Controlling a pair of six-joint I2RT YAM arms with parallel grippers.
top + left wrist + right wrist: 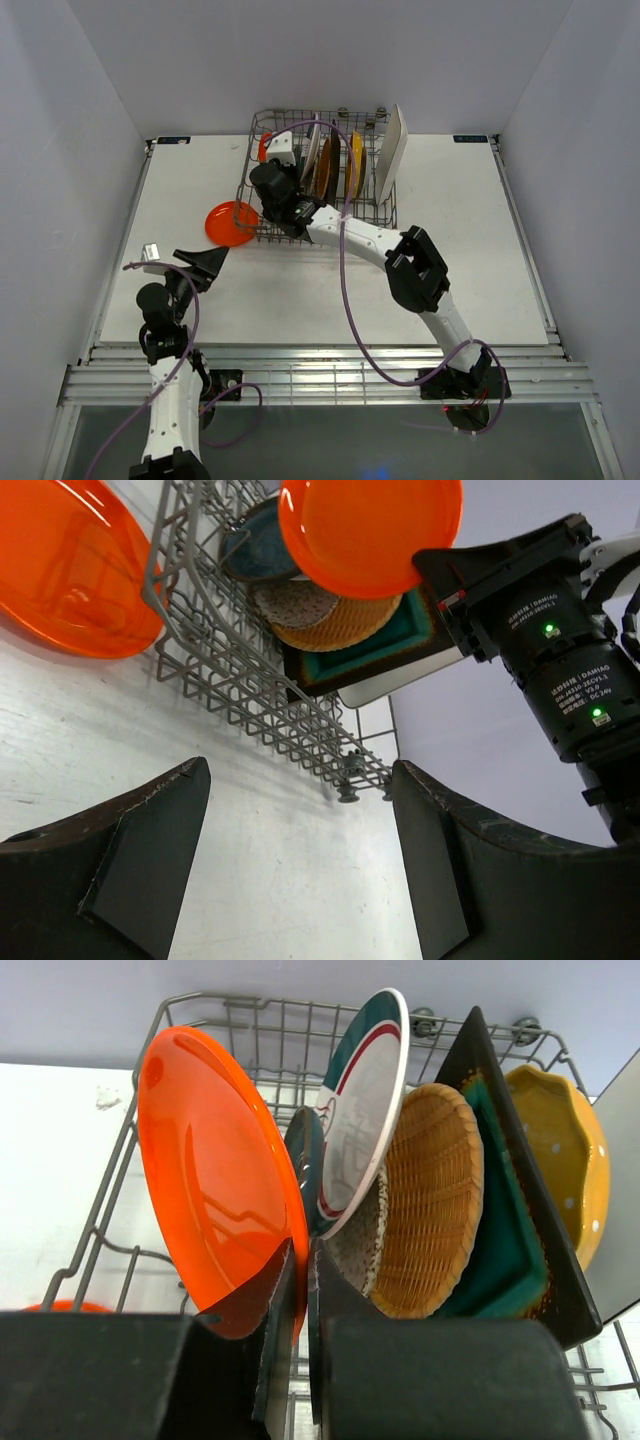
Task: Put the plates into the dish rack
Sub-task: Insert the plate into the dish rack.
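Standing nearly full, the grey wire dish rack (385, 205) holds several plates (430, 1200); the right gripper (303, 1260) pinches the rim of a round orange plate (215, 1180) inside it. A second orange plate (232, 222) lies on the white table (480, 250) alongside, left gripper (300, 850) spread.

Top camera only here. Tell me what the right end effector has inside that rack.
Observer: The right end effector is shut on the rim of an orange plate, held upright at the dish rack's left end.
Operator: Name its neighbours.
Observer: A small teal plate, then a white plate with a teal rim.
Operator: Now the left end effector.
Observer: Open, nothing between its fingers, facing a second orange plate on the table.
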